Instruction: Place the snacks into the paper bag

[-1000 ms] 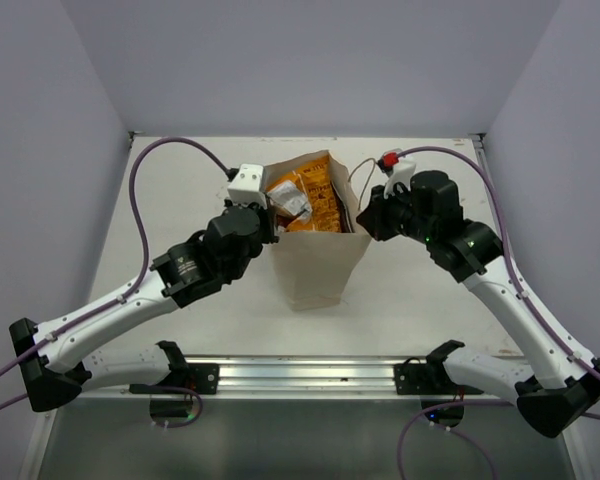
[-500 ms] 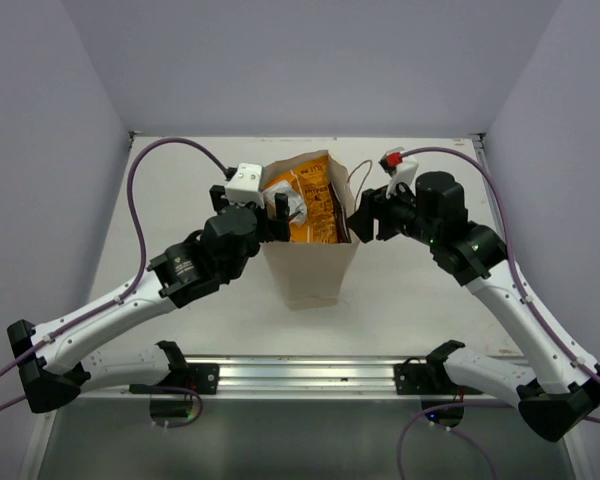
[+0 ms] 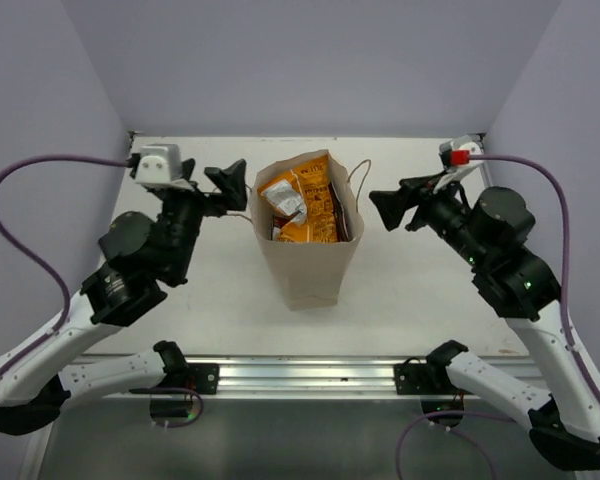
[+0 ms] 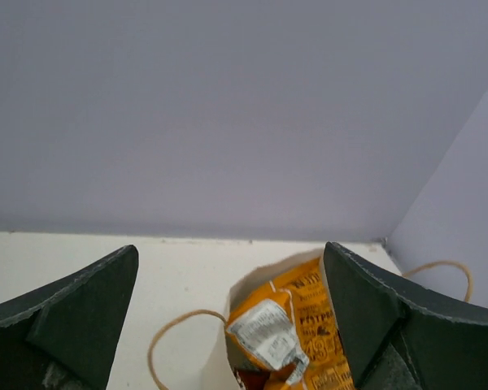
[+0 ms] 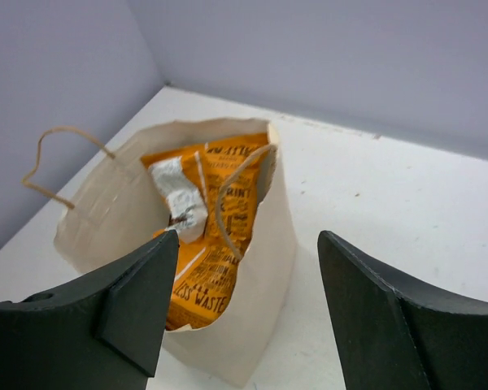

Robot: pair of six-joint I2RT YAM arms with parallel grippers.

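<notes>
A: Your left gripper point(image 3: 230, 190) has its jaws spread wide, and there is nothing between them. From its own camera point(image 4: 229, 252) you see the two dark fingers at the edges, with the paper bag further off between them.

B: Your right gripper point(image 3: 388, 208) is the same. Its jaws are far apart and it holds nothing point(image 5: 248, 240).

A: Your left gripper sits just to the left of the paper bag point(image 3: 310, 265), pointing toward it but not touching it. One thin handle loop point(image 4: 175, 325) hangs from the bag's near side below your fingers.

B: Your right gripper sits on the other side of the bag, also clear of it. The bag stands upright on the white table point(image 3: 430, 290) between your two grippers, with its mouth open.

A: The snacks you can see are inside the bag. An orange packet point(image 3: 315, 195) with dark printing leans against the far wall and fills most of the opening.

B: Your right wrist camera shows it well point(image 5: 228, 195). A smaller crumpled packet point(image 5: 179, 191) showing silver-white lies on top of it, toward the left of the opening.

A: That same crumpled one point(image 4: 264, 337) shows in your left wrist view too, with the orange packet point(image 4: 309, 301) just behind it.

B: One handle loop point(image 5: 236, 195) stands up and outward from the bag's right rim, and the other point(image 5: 53, 154) sticks out from the far rim. There is something dark along the bag's right inner wall, but you cannot tell what it is. Anything deeper in the bag point(image 5: 260, 325) is hidden.
</notes>
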